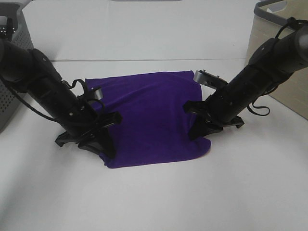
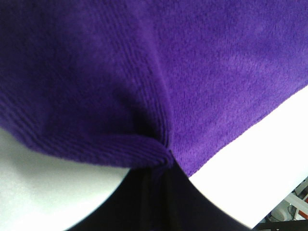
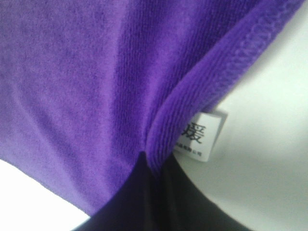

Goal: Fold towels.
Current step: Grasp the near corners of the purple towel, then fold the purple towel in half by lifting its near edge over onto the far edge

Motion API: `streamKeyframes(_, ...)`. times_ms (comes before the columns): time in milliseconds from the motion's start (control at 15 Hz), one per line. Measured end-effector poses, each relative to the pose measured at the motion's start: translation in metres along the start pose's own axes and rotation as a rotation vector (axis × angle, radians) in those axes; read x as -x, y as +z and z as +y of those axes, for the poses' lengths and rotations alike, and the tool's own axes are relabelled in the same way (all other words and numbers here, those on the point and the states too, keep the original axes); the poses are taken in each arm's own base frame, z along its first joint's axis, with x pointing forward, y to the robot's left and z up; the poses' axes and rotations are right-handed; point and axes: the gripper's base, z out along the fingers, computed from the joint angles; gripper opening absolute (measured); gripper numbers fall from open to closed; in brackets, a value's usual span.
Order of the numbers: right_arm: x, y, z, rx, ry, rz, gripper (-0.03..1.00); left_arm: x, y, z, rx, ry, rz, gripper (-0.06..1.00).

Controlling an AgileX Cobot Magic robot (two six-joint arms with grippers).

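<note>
High camera: we count one purple towel (image 1: 151, 118) spread on white table (image 1: 154, 202), two arms, two baskets: left basket (image 1: 10, 62), right basket (image 1: 281, 24). Left gripper (image 1: 103, 144) at towel's near-left corner, right gripper (image 1: 198, 131) at its right edge.

Left wrist camera: we see jaws pinched tight on bunched hem.

Right wrist camera: alone shows one white label (image 3: 199, 134) at hem; jaws clamp towel likewise.

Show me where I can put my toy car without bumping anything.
Bare table stretches in front of the towel, along the near edge. Another bare strip lies behind the towel, between the left bin and the right bin. It's crowded at the towel's sides, where the left pincer and right pincer grip it.
</note>
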Motion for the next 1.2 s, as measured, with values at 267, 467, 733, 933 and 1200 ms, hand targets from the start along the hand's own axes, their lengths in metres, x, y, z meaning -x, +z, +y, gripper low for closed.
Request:
streamKeyframes(267,-0.011,-0.014,0.009,0.007,-0.013,0.075,0.03,-0.005,-0.018,-0.004,0.093,0.119,-0.003,0.00)
streamKeyframes(467,-0.012,-0.037,0.026,0.021,-0.013,0.051,0.03,-0.009,-0.050,-0.021,0.116,0.197,-0.062,0.00)
streamKeyframes(733,0.002,-0.079,0.048,0.024,-0.069,-0.085,0.03,-0.010,-0.098,-0.046,0.145,0.274,-0.240,0.00)
streamKeyframes(933,0.033,-0.101,0.059,-0.008,-0.136,-0.236,0.03,0.007,-0.110,-0.052,0.179,0.309,-0.371,0.00)
streamKeyframes(1200,0.089,-0.111,0.067,-0.027,-0.195,-0.368,0.03,0.046,-0.120,-0.053,0.226,0.342,-0.552,0.00)
